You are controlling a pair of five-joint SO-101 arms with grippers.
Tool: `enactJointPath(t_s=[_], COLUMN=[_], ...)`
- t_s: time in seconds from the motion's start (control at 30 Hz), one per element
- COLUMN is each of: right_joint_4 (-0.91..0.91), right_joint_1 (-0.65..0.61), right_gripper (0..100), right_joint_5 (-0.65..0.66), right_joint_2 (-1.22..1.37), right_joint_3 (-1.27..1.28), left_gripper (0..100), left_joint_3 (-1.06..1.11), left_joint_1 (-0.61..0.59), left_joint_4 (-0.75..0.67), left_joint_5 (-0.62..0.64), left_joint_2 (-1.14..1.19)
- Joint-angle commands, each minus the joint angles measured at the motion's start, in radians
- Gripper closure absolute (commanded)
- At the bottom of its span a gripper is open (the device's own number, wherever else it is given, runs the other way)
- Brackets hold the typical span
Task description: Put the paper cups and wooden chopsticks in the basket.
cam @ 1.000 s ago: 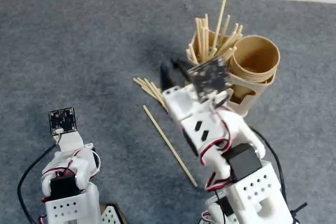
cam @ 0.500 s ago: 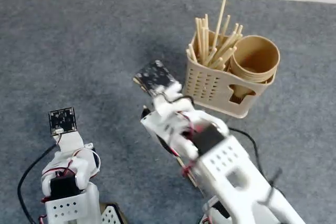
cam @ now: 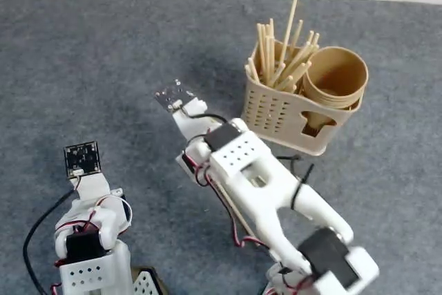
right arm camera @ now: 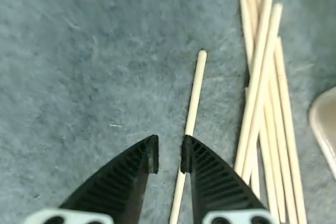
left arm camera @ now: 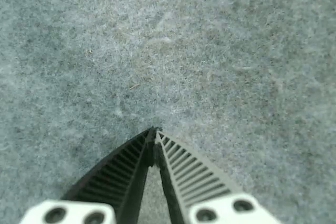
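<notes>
Far worktop [cam: 103,53]: open grey felt, wide room for a pass from any side.
Left gripper [left arm camera: 155,132]: fingers pressed together over plain felt, open ground ahead.
Right gripper [right arm camera: 169,156]: narrow gap between fingers; single chopstick [right arm camera: 194,93] lies along one finger's inner edge.
Loose chopsticks [right arm camera: 265,98]: piled just beside the single chopstick, with the basket's corner beyond.
Basket [cam: 283,112]: standing chopsticks [cam: 276,53] crowd one compartment and jut above the rim; paper cups [cam: 336,74] fill the other.
Right arm [cam: 255,177]: stretches across the worktop's middle, near the basket.

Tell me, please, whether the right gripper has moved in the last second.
Yes: in the high view the right gripper swung away from the basket, over to a lone chopstick.
</notes>
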Motion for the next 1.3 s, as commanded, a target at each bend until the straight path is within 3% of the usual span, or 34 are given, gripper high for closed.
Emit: enactJointPath(t_s=[0.0,0.67,0.97,1.27], right_joint_4=[0.004,0.013,0.208,0.074], right_joint_1=[-0.01,0.035,0.042,0.09], right_gripper=[92.0,92.1,92.1,91.9], right_joint_5=[0.002,0.002,0.002,0.002], right_joint_2=[0.047,0.295,0.237,0.3], right_joint_3=[-0.077,-0.162,-0.331,-0.266], left_gripper=[99,99,99,99], left_joint_3=[0.019,0.019,0.019,0.019], left_joint_1=[0.024,0.024,0.024,0.024], left_joint_4=[0.006,0.006,0.006,0.006], left_joint_5=[0.0,0.0,0.0,0.0], left_joint_2=[-0.012,-0.012,-0.012,-0.012])
